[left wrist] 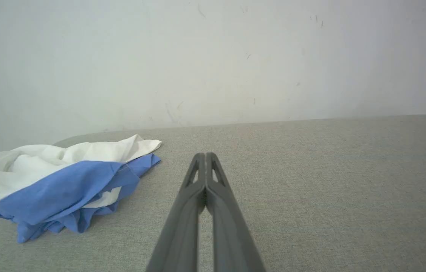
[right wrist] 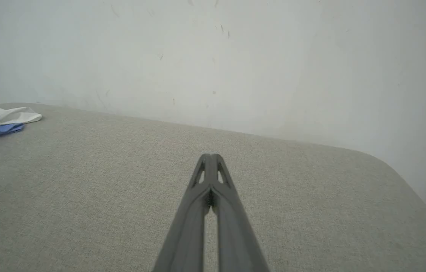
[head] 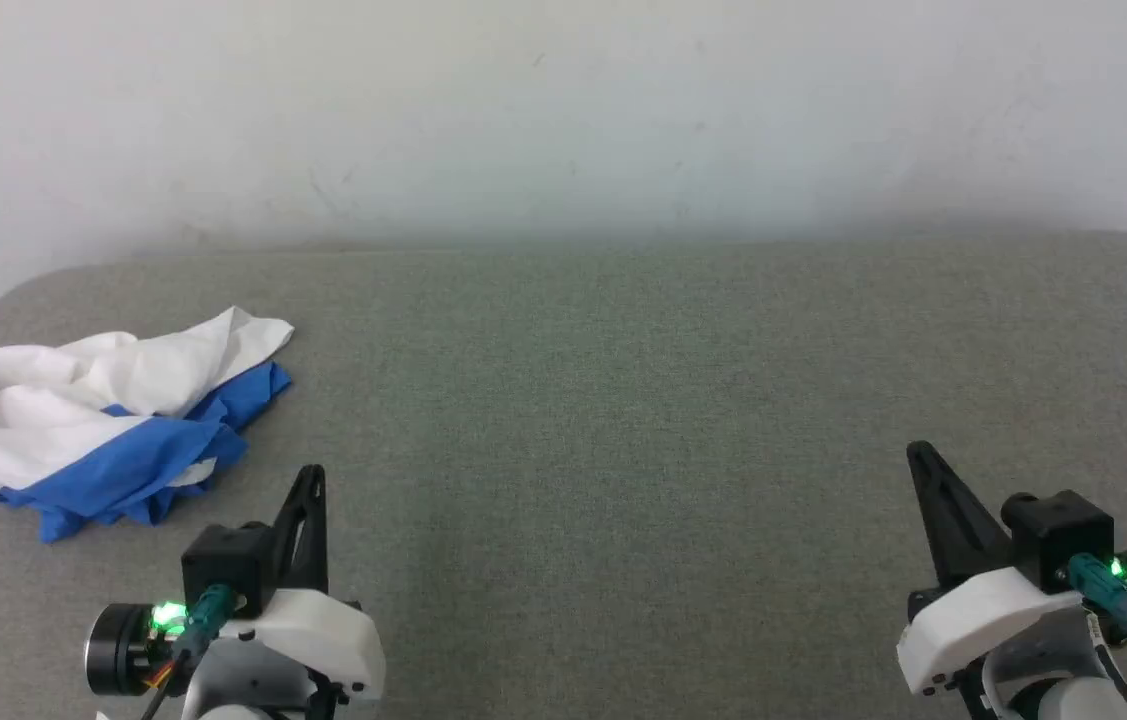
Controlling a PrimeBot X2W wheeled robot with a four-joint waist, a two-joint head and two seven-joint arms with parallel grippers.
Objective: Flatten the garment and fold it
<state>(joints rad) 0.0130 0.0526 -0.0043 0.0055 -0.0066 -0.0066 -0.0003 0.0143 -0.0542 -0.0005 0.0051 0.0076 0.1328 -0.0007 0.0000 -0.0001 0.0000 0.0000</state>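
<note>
Lying bunched at nine o'clock on the gray table (head: 623, 400), the garment (head: 113, 410) is not spread yet. The left gripper (head: 312, 478) at seven o'clock and the right gripper (head: 919, 456) at five o'clock are pinched together, empty. Next, the left one likely must open and grab it.

A grey fabric-covered bench (head: 623, 400) with rounded far corners stands against a plain off-white wall (head: 563, 110) marked by faint scuffs. The light is soft and even.
</note>
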